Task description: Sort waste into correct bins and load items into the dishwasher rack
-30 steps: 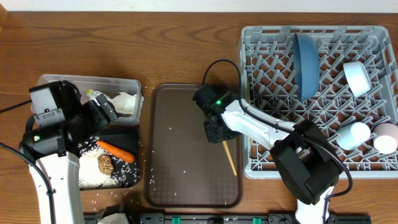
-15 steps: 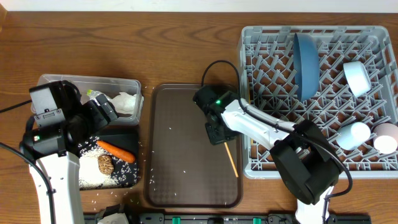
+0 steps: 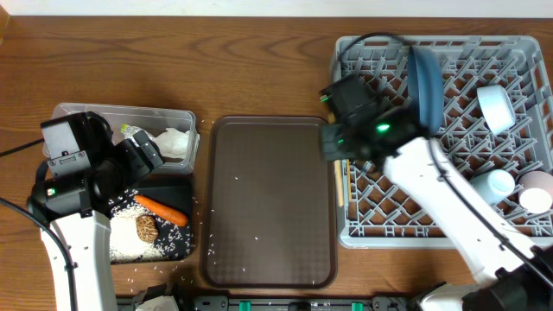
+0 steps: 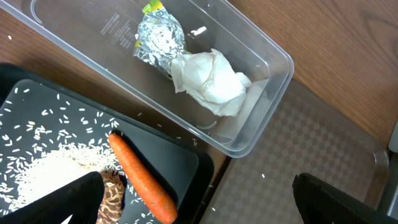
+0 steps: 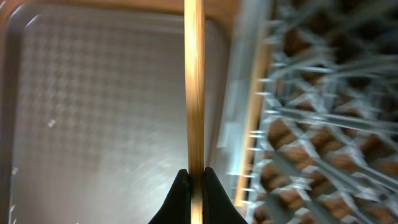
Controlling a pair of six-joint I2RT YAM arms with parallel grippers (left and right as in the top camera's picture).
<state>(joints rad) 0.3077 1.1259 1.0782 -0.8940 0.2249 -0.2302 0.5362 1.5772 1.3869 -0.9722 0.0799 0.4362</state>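
Overhead, a wooden bench (image 3: 259, 69) carries a brown tray (image 3: 259, 190) at centre and a grey rack (image 3: 432, 238) at right. A thin, pale chopstick (image 5: 194, 93) is pinched between the closed right fingers (image 5: 179, 199), over the tray's right edge beside the rack. At lower left, the left fingers (image 4: 68, 199) are spread wide above the black tray (image 4: 180, 162).

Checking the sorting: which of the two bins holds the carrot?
The black tray, with the carrot, rice and a brown lump; the clear tub holds the napkin and wrapper.

The table (image 3: 259, 69) carries clear tub (image 3: 104, 110), black tray (image 3: 173, 186), brown tray (image 3: 268, 199), grey rack (image 3: 467, 41).
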